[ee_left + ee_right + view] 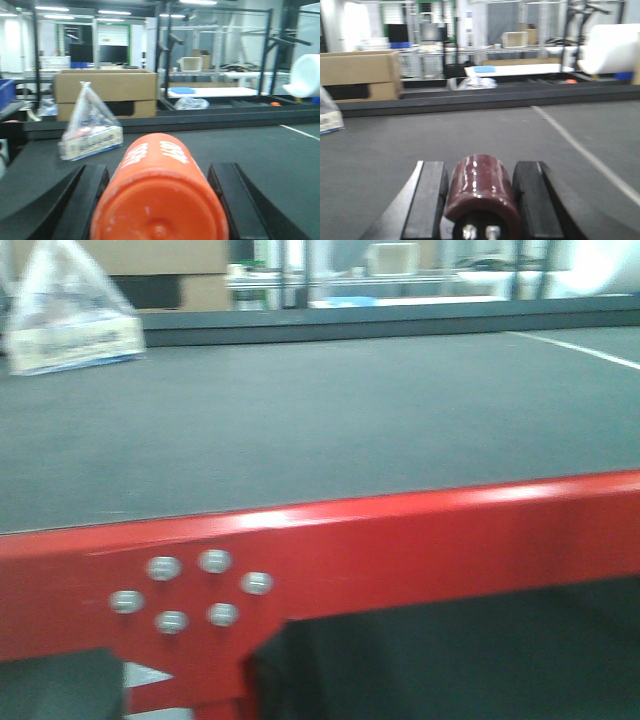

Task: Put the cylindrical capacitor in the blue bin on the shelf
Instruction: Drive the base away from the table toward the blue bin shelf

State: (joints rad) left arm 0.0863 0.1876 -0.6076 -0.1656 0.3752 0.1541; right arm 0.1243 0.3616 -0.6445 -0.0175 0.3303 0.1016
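Dark maroon glossy cylindrical capacitor [480,182]: clamped between right gripper [481,205] fingers, over grey-topped table [395,140]
Orange printed cylinder [159,170]: clamped in left gripper [159,205]
Status: pickup done; blue bin and shelf in sight, placing outstanding

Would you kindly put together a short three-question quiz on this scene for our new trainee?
1. True or false: the left pincer is empty.
2. What does the right pincer grip? A) a glossy maroon cylinder with two metal terminals; B) a blue plastic cup; C) a steel spoon.
3. Fill in: the clear plastic bag holding a printed box rests on the dark-topped table, whose front frame is ____.
Key: 1 false, it grips the orange cylinder with white print; 2 A; 3 red.
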